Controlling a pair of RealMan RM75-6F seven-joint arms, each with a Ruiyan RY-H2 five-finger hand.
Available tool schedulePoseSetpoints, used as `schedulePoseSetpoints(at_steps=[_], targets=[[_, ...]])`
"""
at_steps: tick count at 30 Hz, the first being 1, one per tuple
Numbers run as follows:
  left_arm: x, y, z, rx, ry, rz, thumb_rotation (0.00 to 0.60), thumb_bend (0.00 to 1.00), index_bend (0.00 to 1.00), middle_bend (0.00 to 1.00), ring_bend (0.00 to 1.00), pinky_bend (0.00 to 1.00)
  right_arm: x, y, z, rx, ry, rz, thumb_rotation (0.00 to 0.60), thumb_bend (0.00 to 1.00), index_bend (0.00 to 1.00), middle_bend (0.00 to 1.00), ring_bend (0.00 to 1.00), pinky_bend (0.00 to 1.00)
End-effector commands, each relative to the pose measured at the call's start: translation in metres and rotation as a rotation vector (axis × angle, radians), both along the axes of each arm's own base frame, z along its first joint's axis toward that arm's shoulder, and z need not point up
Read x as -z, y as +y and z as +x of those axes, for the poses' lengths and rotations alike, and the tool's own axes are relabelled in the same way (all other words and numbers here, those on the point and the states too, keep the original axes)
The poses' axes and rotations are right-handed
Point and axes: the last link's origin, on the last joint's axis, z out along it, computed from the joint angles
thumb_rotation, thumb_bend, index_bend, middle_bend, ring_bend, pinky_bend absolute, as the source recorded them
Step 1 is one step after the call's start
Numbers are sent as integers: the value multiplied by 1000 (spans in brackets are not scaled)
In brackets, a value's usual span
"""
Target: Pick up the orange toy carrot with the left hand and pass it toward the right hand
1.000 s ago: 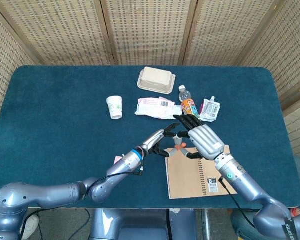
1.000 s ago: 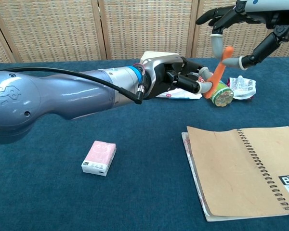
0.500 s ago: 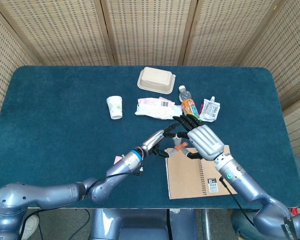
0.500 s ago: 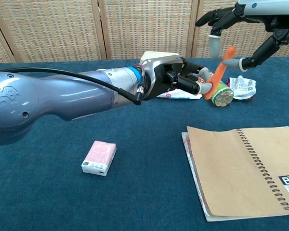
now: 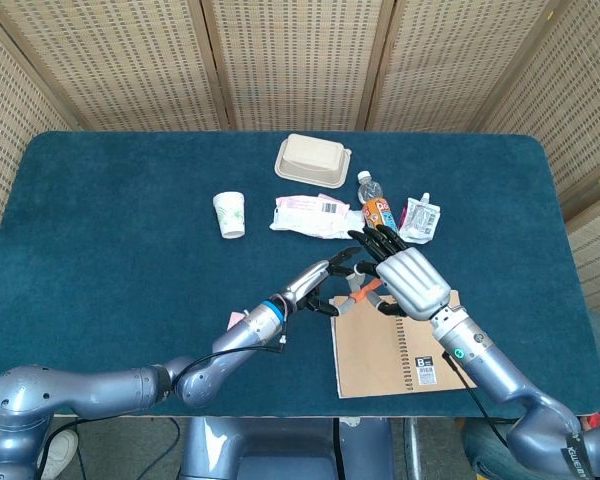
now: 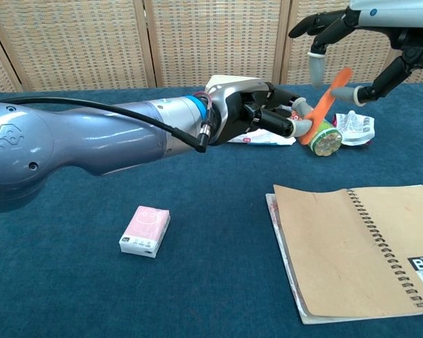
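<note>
My left hand (image 6: 268,116) (image 5: 320,283) reaches to the right above the table and pinches the lower end of the orange toy carrot (image 6: 328,98) (image 5: 365,289). The carrot slants up and to the right. My right hand (image 6: 391,21) (image 5: 412,280) hovers over its upper end, palm down and fingers spread, with the carrot's tip between a finger and the thumb. The thumb tip lies right beside the carrot; contact is unclear. In the head view most of the carrot shows between the hands.
A brown spiral notebook (image 5: 395,345) (image 6: 359,246) lies under the hands, and a small pink box (image 6: 145,230) near the left forearm. Behind are a bottle (image 5: 377,208), a pouch (image 5: 420,218), wrappers (image 5: 310,214), a paper cup (image 5: 230,214) and a beige container (image 5: 313,159).
The carrot has tilted further to the right, its tip now nearer the right thumb. The right hand has shifted slightly right. The left hand has stayed almost still.
</note>
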Motion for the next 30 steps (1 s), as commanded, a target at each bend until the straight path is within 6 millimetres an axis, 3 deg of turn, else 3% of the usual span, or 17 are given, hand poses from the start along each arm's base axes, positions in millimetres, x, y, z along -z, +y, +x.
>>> schedulePoseSetpoints(at_steps=[1,30], targets=[[0,0,0,-1,-1,-1,600,473,604,0,0,0,-1,-1,0,3,1,-1,600,563,523,111,0,0],[-4,1,2,-3,-14,-5,600,473,604,0,0,0,-1,-4,-5,-122,148,-133,600,562,460,104,0,0]])
